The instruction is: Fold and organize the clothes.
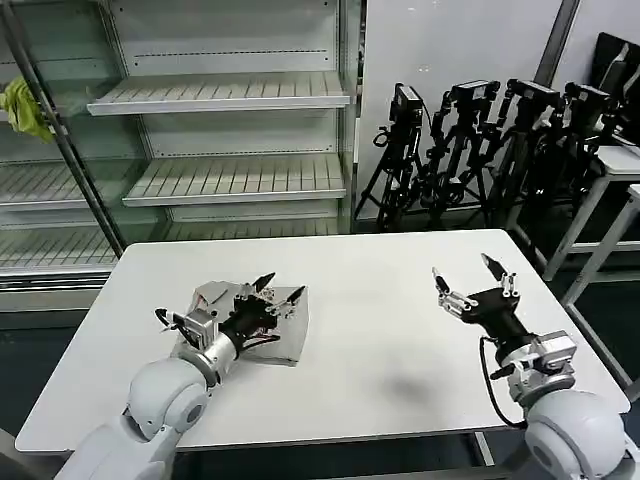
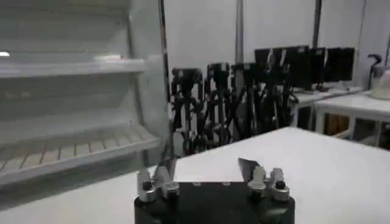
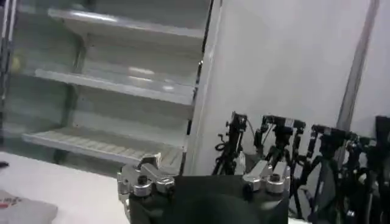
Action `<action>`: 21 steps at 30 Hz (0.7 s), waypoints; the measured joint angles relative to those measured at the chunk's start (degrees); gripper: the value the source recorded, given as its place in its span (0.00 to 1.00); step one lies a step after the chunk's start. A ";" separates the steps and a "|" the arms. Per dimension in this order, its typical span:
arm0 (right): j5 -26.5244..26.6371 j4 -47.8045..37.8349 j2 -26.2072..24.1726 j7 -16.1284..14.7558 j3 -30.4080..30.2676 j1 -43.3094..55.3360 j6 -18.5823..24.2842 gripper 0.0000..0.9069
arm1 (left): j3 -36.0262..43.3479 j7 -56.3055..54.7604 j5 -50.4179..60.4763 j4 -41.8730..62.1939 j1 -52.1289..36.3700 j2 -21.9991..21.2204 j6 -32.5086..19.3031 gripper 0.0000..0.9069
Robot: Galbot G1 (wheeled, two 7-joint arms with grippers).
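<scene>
Left gripper (image 1: 279, 290): near the desk's front-left area, above a folded T-shirt; fingers (image 1: 262, 283) spread apart, pinching nothing; in the left wrist view the gripper (image 2: 207, 173) points across the desk toward the tripods, its two fingers well apart
Right gripper (image 1: 473, 282): over the right part of the desk, above bare surface, well apart from the T-shirt; fingers (image 1: 493, 267) spread, holding nothing; in the right wrist view the gripper (image 3: 204, 170) also shows its fingers apart
T-shirt (image 1: 283, 335): light grey, folded into a compact rectangle; lies flat on the left half of the desk, partly covered by the left gripper
Desk (image 1: 390, 350): white; carries the T-shirt
Shelving (image 1: 230, 95): white slatted shelves behind the desk
Rag (image 1: 25, 107): yellow-green, hanging at the shelving's far left
Tripods (image 1: 470, 150): black, standing behind the desk's right side
</scene>
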 measured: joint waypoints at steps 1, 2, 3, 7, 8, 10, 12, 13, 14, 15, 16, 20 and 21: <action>0.19 -0.49 0.31 0.14 -0.98 0.51 -0.02 1.00 | -0.46 0.10 0.28 -0.42 0.14 0.25 -0.19 1.00; 0.36 -0.98 0.60 0.29 -2.00 1.03 -0.06 1.00 | -0.98 0.25 0.80 -0.75 0.37 0.53 -0.39 1.00; 0.57 -1.52 0.94 0.45 -3.20 1.65 -0.12 1.00 | -1.59 0.28 1.44 -1.10 0.65 0.84 -0.52 1.00; 2.03 -3.56 2.74 1.53 -8.42 4.72 -0.79 1.00 | -5.52 0.21 3.76 -2.74 2.76 2.57 -0.66 1.00; 2.57 -3.90 3.28 1.89 -9.79 5.53 -1.08 1.00 | -6.78 0.21 4.24 -3.16 3.50 2.95 -0.66 1.00; 3.88 -4.37 4.49 2.72 -12.69 7.23 -1.83 1.00 | -9.50 0.21 5.24 -3.90 5.22 3.36 -0.66 1.00; 5.43 -4.65 5.76 3.82 -15.54 8.57 -2.66 1.00 | -12.29 0.21 6.05 -4.68 7.16 3.52 -0.70 1.00; 6.15 -4.76 6.32 4.34 -16.80 9.04 -3.05 1.00 | -13.87 0.23 6.42 -5.09 8.33 3.60 -0.74 1.00; 6.87 -4.86 6.86 4.92 -18.01 9.46 -3.42 1.00 | -15.32 0.24 6.78 -5.48 9.48 3.62 -0.81 1.00; 7.69 -4.92 7.43 5.52 -19.22 9.86 -3.82 1.00 | -16.91 0.23 7.23 -5.93 10.76 3.63 -0.92 1.00; 8.43 -4.99 7.95 6.11 -20.28 10.13 -4.22 1.00 | -18.27 0.24 7.53 -6.35 11.92 3.58 -1.01 1.00; 11.32 -5.64 9.80 8.25 -24.21 10.71 -5.55 1.00 | -23.56 0.17 8.52 -7.96 16.72 2.95 -1.28 1.00; 12.06 -5.91 10.33 8.78 -25.09 10.92 -5.85 1.00 | -24.84 0.16 8.83 -8.36 17.95 2.70 -1.38 1.00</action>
